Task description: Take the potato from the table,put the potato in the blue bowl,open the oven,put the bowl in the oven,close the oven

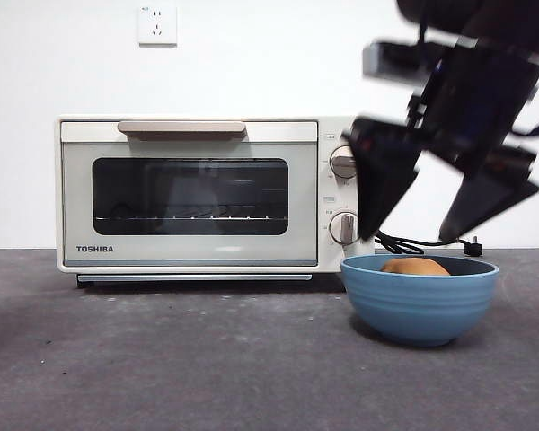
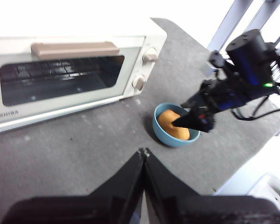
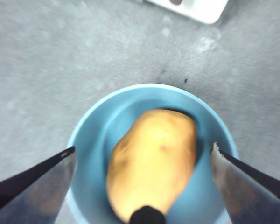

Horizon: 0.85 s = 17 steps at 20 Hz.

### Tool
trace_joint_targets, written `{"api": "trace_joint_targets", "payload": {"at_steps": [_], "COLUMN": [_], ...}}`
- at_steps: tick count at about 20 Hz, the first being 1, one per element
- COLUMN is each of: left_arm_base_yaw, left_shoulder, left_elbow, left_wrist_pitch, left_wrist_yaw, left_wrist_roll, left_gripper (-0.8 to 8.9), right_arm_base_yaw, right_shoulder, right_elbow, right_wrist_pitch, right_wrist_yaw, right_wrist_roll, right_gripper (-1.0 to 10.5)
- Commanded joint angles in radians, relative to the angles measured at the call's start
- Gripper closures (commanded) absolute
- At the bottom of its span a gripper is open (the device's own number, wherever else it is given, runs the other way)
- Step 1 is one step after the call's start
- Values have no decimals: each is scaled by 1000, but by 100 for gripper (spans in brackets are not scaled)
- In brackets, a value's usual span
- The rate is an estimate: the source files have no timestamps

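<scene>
The golden-brown potato (image 3: 154,158) lies inside the blue bowl (image 1: 419,298), its top just showing above the rim (image 1: 415,267). My right gripper (image 1: 413,235) hangs open just above the bowl, its jaws spread wide to either side of the potato and touching nothing (image 3: 142,154). The left wrist view shows the same bowl (image 2: 164,132) with the potato (image 2: 170,122) under the right arm. My left gripper (image 2: 143,152) is shut, high above the table (image 1: 162,359) and away from the bowl. The cream oven (image 1: 207,193) stands behind and left of the bowl, door closed.
A black power cord and plug (image 1: 467,244) lie behind the bowl at the right. A wall socket (image 1: 157,24) sits above the oven. Bare table stretches in front of the oven (image 2: 60,144).
</scene>
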Motion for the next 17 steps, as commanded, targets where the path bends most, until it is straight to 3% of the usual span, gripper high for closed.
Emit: {"api": "trace_joint_targets", "payload": {"at_steps": [1,7,12,17], "left_arm_base_yaw": [-3,-46,-134,-211], "left_shoulder": [44,287,533,738], "left_elbow": [-2,0,29,124], "left_wrist_pitch": [73,393,624,742], "left_wrist_yaw": [6,-3,-129,-243], "left_wrist_roll": [-13,-45,-44,-5], "left_gripper": [821,821,821,821], "right_arm_base_yaw": [1,1,1,1], "right_shoulder": [-97,-398,-551,-607], "right_elbow": [-9,-9,-9,-9], "right_wrist_pitch": [-29,-166,-283,-343], "right_wrist_yaw": [-1,-1,0,-1], "right_wrist_roll": [7,8,33,53], "right_gripper": [473,474,474,474]}}
